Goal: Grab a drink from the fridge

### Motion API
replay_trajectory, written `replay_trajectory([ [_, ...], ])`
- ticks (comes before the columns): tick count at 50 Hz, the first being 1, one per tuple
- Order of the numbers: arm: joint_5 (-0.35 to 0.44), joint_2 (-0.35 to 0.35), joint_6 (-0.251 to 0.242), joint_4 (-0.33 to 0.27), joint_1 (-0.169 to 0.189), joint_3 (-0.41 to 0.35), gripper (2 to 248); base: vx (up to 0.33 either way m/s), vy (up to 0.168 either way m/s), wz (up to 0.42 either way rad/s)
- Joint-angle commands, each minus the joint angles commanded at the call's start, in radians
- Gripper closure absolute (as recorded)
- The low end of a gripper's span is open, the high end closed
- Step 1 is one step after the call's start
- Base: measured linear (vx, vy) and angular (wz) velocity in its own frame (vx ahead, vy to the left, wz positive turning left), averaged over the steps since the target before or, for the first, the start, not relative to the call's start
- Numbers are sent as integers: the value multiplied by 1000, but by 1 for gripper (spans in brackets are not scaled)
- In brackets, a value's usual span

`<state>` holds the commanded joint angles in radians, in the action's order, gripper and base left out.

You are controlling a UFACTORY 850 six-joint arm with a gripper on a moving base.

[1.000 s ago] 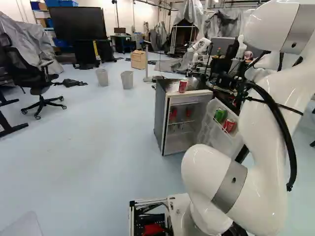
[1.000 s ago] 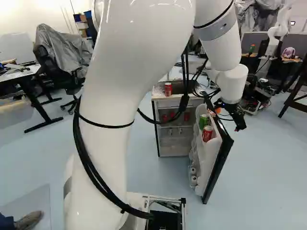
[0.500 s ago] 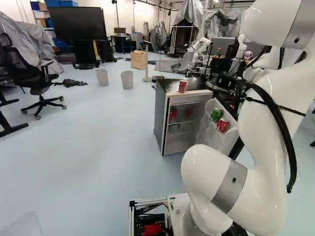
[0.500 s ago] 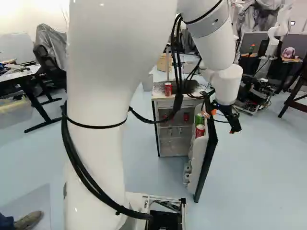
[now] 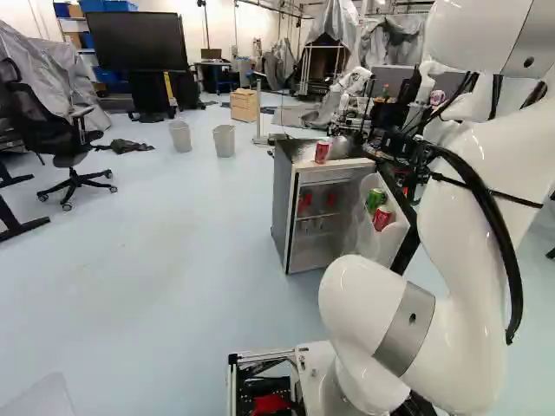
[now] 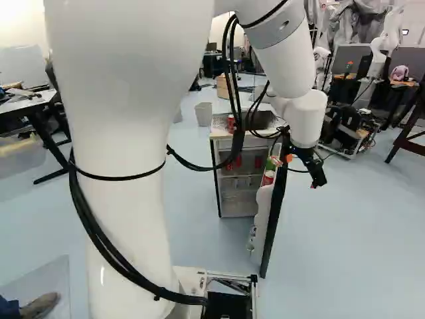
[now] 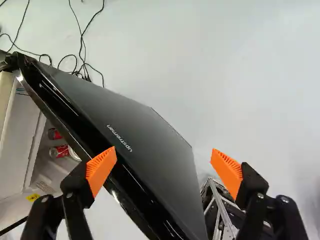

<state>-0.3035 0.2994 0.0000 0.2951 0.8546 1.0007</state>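
The black, orange-padded gripper (image 7: pixel 164 151), fingers apart, is outside the flat black fridge door (image 7: pixel 145 137); the red metal can (image 5: pixel 382 217), right of centre in the left base view, is on the other side of it, so reaching probably means clearing its edge.

Blocked from outer side by fridge door (image 6: pixel 272 222), standing btwn gripper (image 6: pixel 319 179) & fridge shelves (image 5: pixel 319 215). Passable on base-facing side, thru gap btwn door's free edge & cabinet (image 5: pixel 283 208). Narrowed inside gap by door racks (image 5: pixel 368 239), jutting twd shelves.
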Motion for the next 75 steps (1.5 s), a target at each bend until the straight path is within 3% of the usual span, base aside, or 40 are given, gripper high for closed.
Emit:
replay_trajectory([
  [34, 0, -96, 0, 0, -45, -117, 3, 0, 0, 0],
  [75, 44, -196, 0, -19, -138, -232, 3, 0, 0, 0],
])
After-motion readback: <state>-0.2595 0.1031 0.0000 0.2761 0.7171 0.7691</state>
